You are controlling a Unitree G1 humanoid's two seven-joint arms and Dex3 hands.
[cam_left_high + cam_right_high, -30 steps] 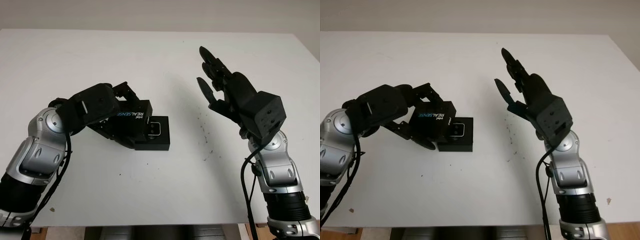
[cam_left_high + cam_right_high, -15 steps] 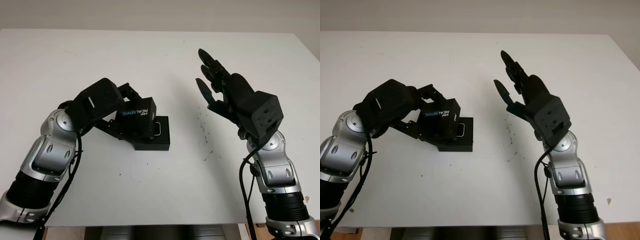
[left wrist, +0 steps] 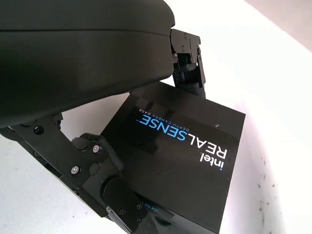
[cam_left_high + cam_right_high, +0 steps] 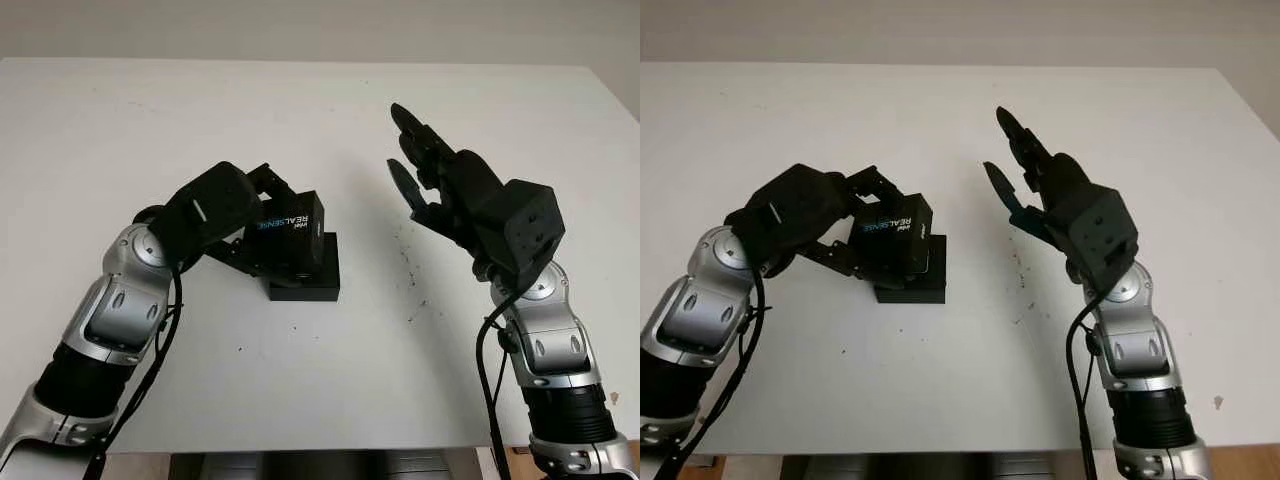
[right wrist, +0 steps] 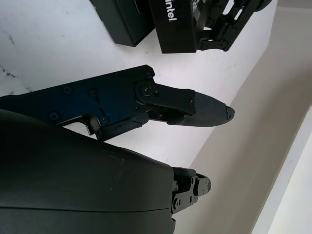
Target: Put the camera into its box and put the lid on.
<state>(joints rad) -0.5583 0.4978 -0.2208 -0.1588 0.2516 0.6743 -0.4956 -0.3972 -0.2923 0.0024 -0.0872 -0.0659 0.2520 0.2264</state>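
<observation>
My left hand is shut on the black box lid, printed "intel REALSENSE". The lid hangs tilted over the black box base, which lies on the white table. It covers the inside of the box, so the camera is hidden. In the left wrist view the lid sits between the fingers. My right hand is open, raised above the table to the right of the box. Its wrist view shows the lid and the box base beyond a finger.
Small dark specks mark the table between the box and my right arm. The table's front edge runs just below both arms. Bare white surface stretches behind and on both sides of the box.
My left hand has carried the lid to the right, over the box, and it now covers the camera that showed before. My right hand has barely moved.
</observation>
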